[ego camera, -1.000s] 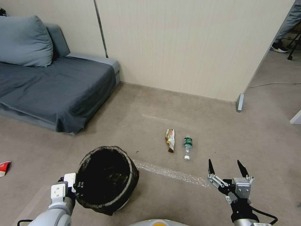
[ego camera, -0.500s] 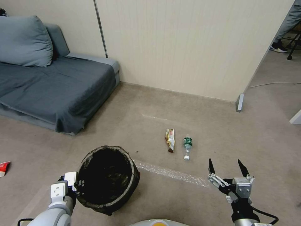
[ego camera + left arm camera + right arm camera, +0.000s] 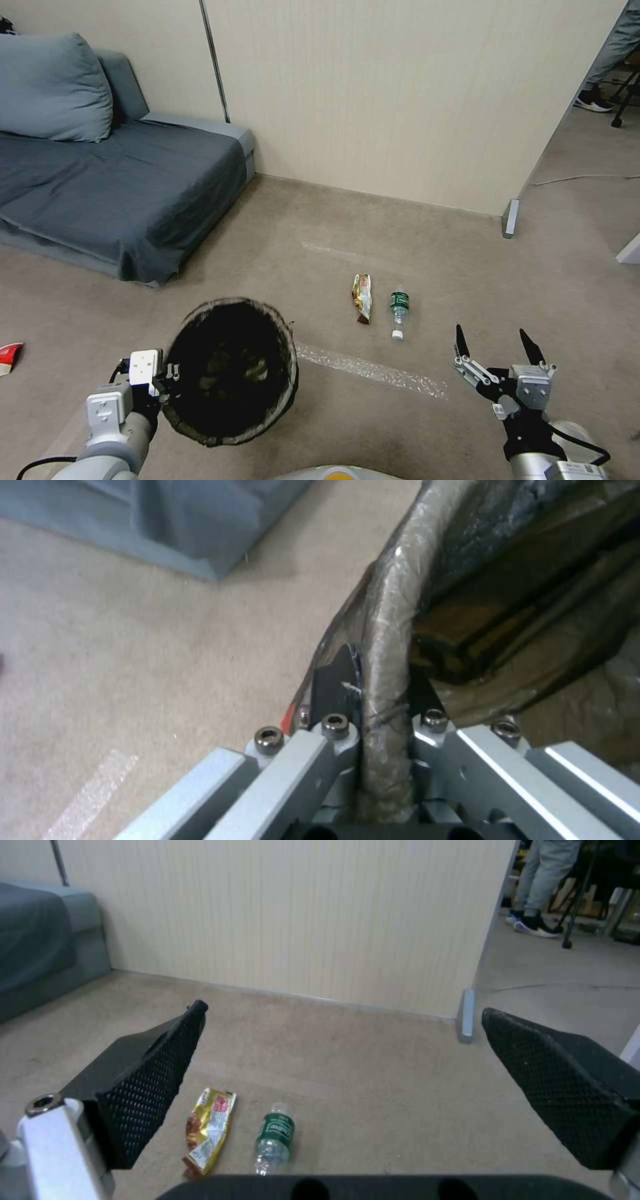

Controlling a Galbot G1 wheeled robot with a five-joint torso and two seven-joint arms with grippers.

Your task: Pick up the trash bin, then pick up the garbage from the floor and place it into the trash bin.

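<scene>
Left claw (image 3: 167,385): clamped on the near-left rim of the trash bin (image 3: 230,371). In the left wrist view the left claw (image 3: 383,690) has one dark finger on the outside of the bagged rim and the other on the inside, with the rim of the trash bin (image 3: 393,630) pinched between them. The bin is held off the floor at the near left of the scene, tilted so that its mouth faces up and toward the robot. A dark liner bag covers the rim and the inside. Something crumpled lies inside, but it is too dim to identify.

Right claw (image 3: 495,341): wide open, empty, hanging at the near right, fingers pointing toward the far wall. In the right wrist view the right claw (image 3: 343,1012) shows both mesh-textured fingers (image 3: 150,1075) well apart, touching nothing.

Garbage on the carpeted floor (image 3: 427,267), centre of the scene, between the two claws and farther out:
- a yellow snack wrapper (image 3: 362,298), lying lengthwise; also seen at (image 3: 208,1127).
- a clear bottle with green label (image 3: 399,312), lying on its side just right of the wrapper, apart from it, white cap toward the robot; also seen at (image 3: 273,1137).
- a red-and-white packet (image 3: 9,357) at the far left edge, well apart from the others.

A strip of clear tape (image 3: 370,370) lies on the floor near the bin. A grey sofa (image 3: 113,180) stands at the far left against the panelled wall (image 3: 400,93).
</scene>
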